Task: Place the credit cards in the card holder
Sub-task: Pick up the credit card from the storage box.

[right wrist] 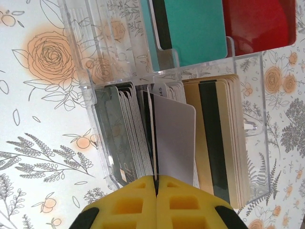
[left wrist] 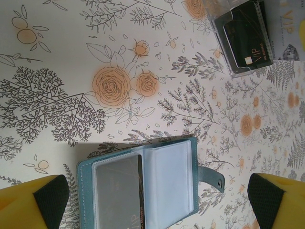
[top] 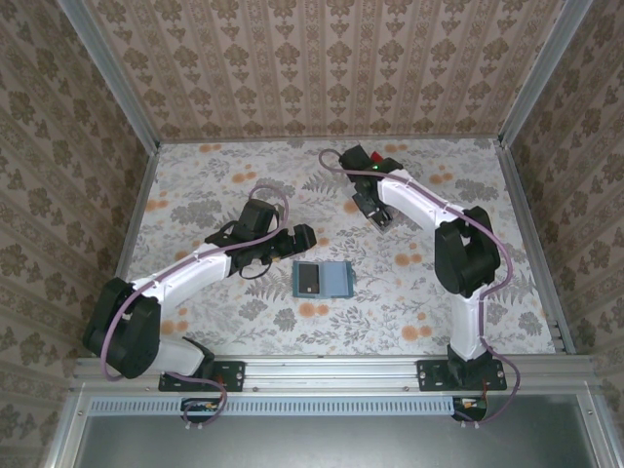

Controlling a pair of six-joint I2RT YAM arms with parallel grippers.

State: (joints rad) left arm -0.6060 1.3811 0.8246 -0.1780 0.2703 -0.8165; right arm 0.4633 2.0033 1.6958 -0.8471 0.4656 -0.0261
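Step in hand: pulling the next card. Right pincer is clamped fully closed at the clear tray, and looks to be nipping the edge of a whitish card standing proud of the other credit cards. Card holder lies open on the tabletop, well apart from the tray, with a dark card in one pocket. Left pincer is spread wide and empty just above the holder. Next: lift the card straight out, carry it to the holder, square its edge to a free slot.
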